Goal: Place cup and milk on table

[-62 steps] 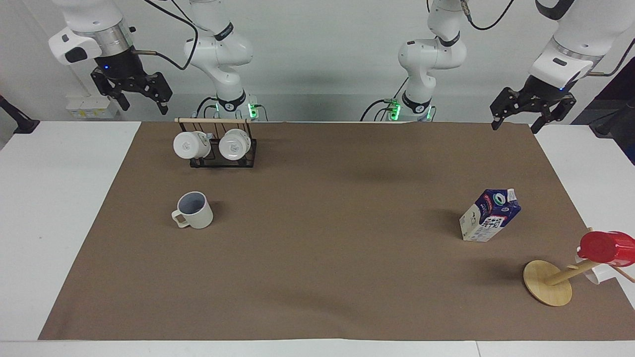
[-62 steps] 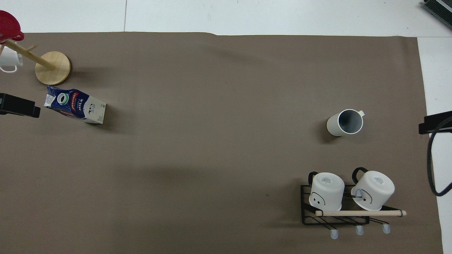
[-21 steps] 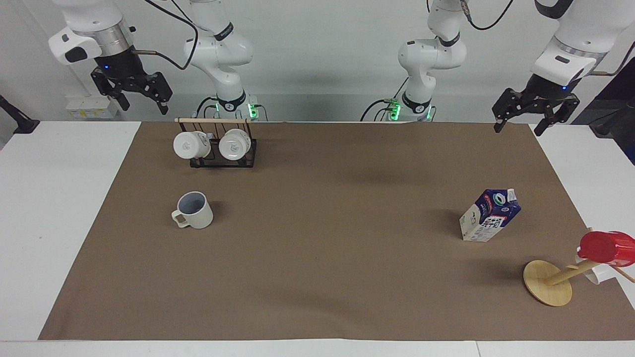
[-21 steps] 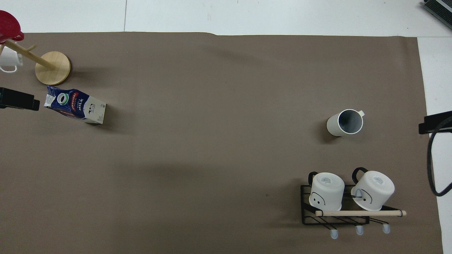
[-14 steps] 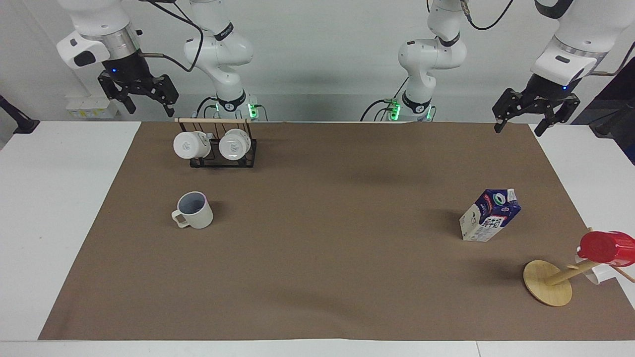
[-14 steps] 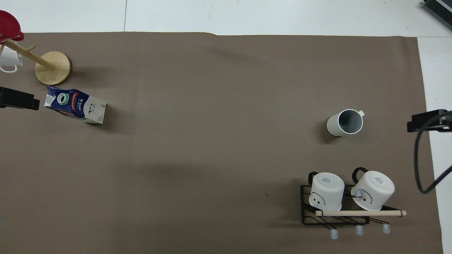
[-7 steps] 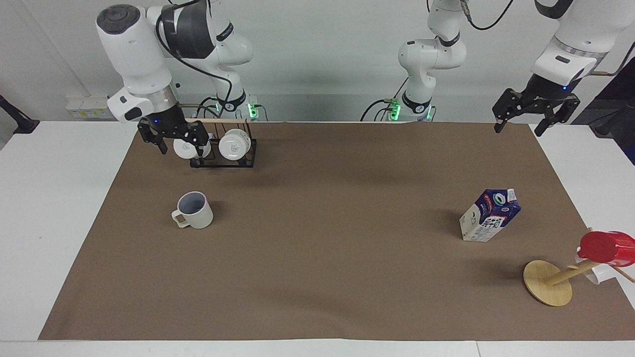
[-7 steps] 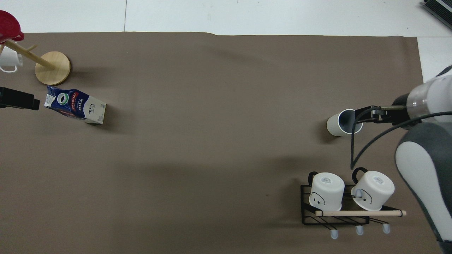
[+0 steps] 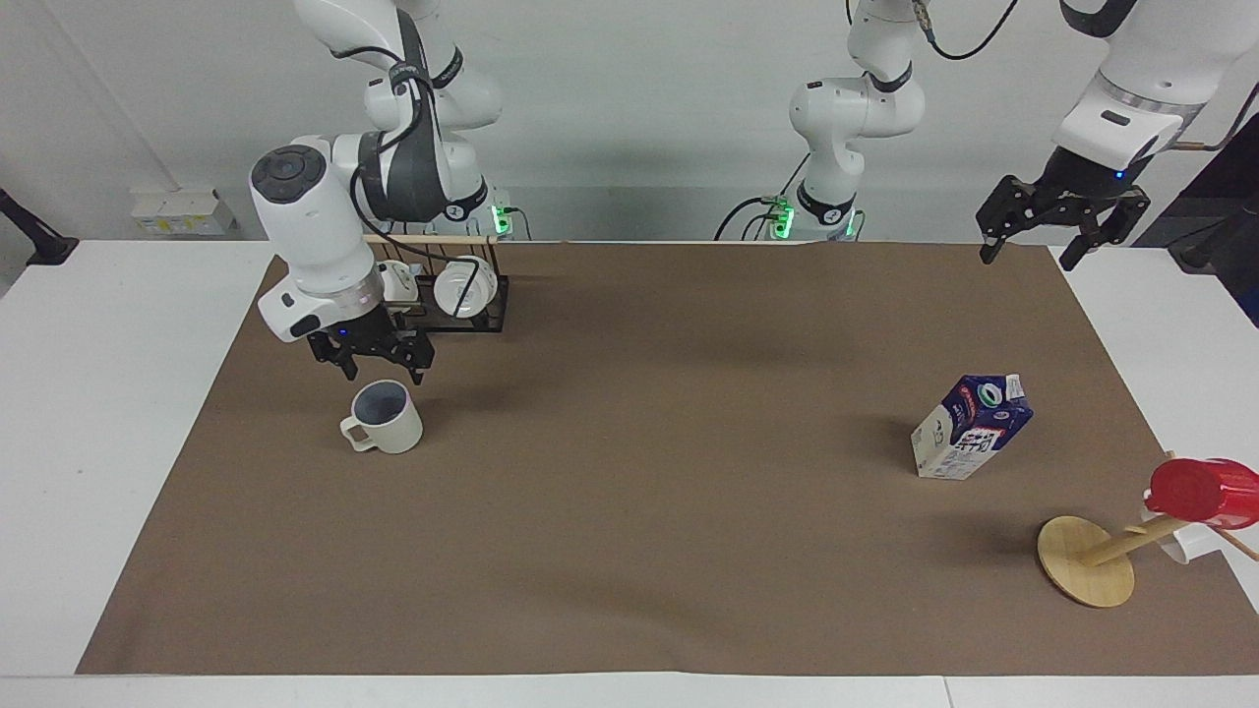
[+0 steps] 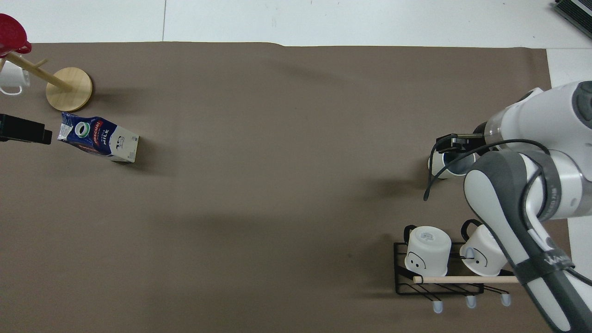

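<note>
Facing view: right end effector [image 9: 374, 366] open just above the cup [image 9: 384, 417], which stands upright on the worktop [image 9: 118, 413] mat. Stiff, probably light; take rim wall or handle.

Overhead view: milk [image 10: 98, 138] well apart from cup; right end effector open, moving down over it.

A black wire rack [image 9: 443, 313] [image 10: 439, 282] with a wooden rail [image 9: 433, 239] [image 10: 467, 279] sits just beside the right gripper [image 9: 374, 366], toward the robots from it. Two glossy white mugs [image 9: 464, 285] [image 10: 428, 249] sit upside down on it, one partly hidden by the arm. Well apart from the left gripper [image 9: 1028, 246], at its end of the mat, a wooden mug tree [image 9: 1087, 575] [image 10: 69, 89] with a round base carries a red cup [image 9: 1202, 490] [image 10: 11, 33] and a white mug [image 10: 11, 79].
</note>
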